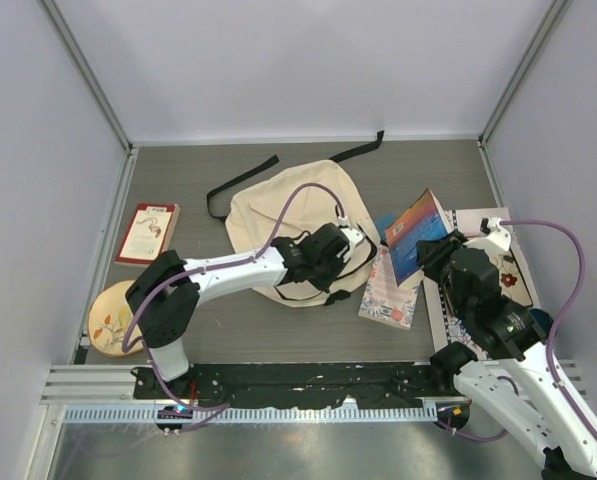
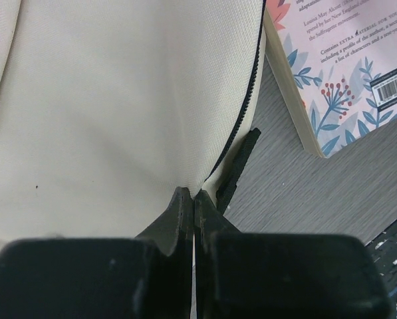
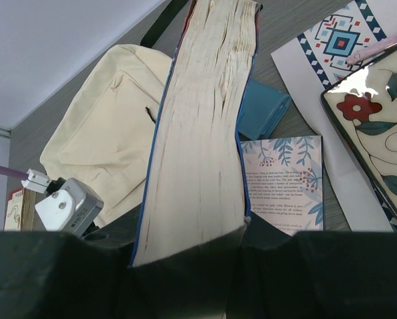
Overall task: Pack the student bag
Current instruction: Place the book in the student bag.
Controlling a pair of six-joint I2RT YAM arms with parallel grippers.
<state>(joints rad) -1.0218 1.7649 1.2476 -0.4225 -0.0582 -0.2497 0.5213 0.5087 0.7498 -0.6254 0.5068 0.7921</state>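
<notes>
Left claw (image 2: 188, 206) first: we see its two fingers pressed together to a hairline, pinching the near right edge of the student bag (image 1: 253, 215). There the cream cloth draws to a point beside the black zipper (image 2: 248, 100). A short black strap tab (image 2: 238, 163) lies on the desk (image 1: 298, 335) just right of that pinch. The bag itself lies flat near the middle of the desk, its black straps (image 1: 243, 185) trailing off to the far left and far right.

Our right claw (image 3: 188, 252) is clamped on a thick book (image 3: 198, 133). The book is held up off the desk, its page edges facing the wrist camera and its blue and orange cover showing from above. It hangs just right of the bag, above a floral paperback (image 2: 344, 73) that lies flat with its left edge close to the bag. A teal item (image 3: 264, 109) sits beyond the paperback; we cannot tell what it is. Farther right lie a patterned sheet (image 3: 331, 46) and, overlapping it, a cream piece with red flowers (image 3: 378, 126). Well to the left of the bag we find a red book (image 1: 148, 232) and, nearer, a round flowered disc (image 1: 108, 318).
</notes>
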